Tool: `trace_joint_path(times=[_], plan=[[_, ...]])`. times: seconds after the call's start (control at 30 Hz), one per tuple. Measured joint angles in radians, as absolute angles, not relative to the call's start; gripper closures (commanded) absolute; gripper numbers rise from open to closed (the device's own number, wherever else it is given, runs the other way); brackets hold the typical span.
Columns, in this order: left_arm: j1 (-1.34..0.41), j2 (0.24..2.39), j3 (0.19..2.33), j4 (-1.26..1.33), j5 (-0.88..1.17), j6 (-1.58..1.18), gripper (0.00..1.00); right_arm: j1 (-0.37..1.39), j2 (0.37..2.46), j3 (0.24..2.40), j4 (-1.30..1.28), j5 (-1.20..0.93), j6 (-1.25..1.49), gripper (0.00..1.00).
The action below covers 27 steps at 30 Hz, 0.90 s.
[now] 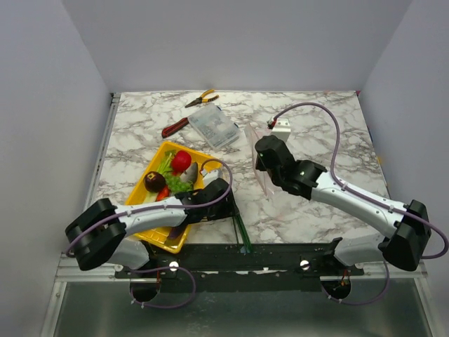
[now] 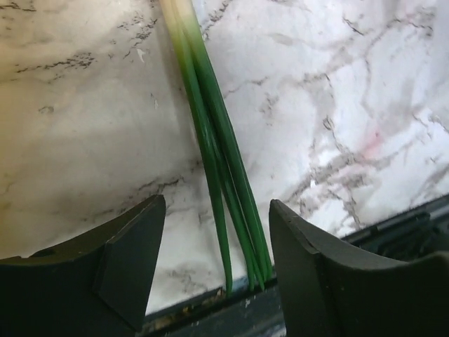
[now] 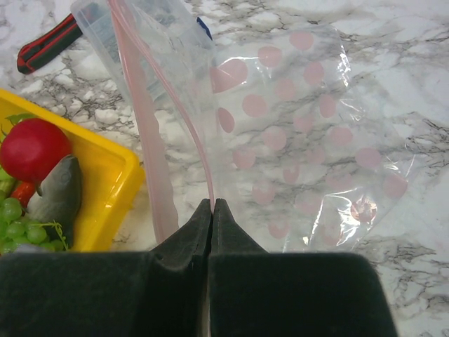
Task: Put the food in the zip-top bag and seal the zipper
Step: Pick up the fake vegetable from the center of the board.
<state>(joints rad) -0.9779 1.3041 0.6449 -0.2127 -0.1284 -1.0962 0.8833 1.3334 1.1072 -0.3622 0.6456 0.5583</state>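
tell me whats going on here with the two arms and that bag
The right end effector is shut on the zip-top bag at its pink zipper, holding the mouth edge up off the table. The left end effector is open, with its fingers either side of the leek, which lies on the table near the front edge. The tomato and other food are still in the yellow tray. No food shows inside the bag.

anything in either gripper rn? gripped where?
Right gripper is shut on the zip-top bag, pinching its pink zipper edge. Left gripper is open over the leek, holding nothing.
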Motion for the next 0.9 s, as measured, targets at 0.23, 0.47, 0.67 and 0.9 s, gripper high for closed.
trace_joint_path(times=[0.23,0.47,0.67,0.9], plan=[[-1.017,1.475,0.672,-0.069,-0.169,-1.161,0.51,0.882,1.306,1.090,-0.373,0.651,0.562,1.00],[-1.019,1.592,0.771,-0.087,-0.199,-1.192,0.89,0.882,1.296,1.087,-0.377,0.656,0.566,0.99],[-1.019,1.628,0.822,-0.130,-0.200,-1.093,1.00,0.882,1.280,1.047,-0.368,0.657,0.557,0.99],[-1.019,1.402,0.847,-0.289,-0.098,-0.775,1.00,0.882,1.234,0.964,-0.305,0.656,0.456,0.99]])
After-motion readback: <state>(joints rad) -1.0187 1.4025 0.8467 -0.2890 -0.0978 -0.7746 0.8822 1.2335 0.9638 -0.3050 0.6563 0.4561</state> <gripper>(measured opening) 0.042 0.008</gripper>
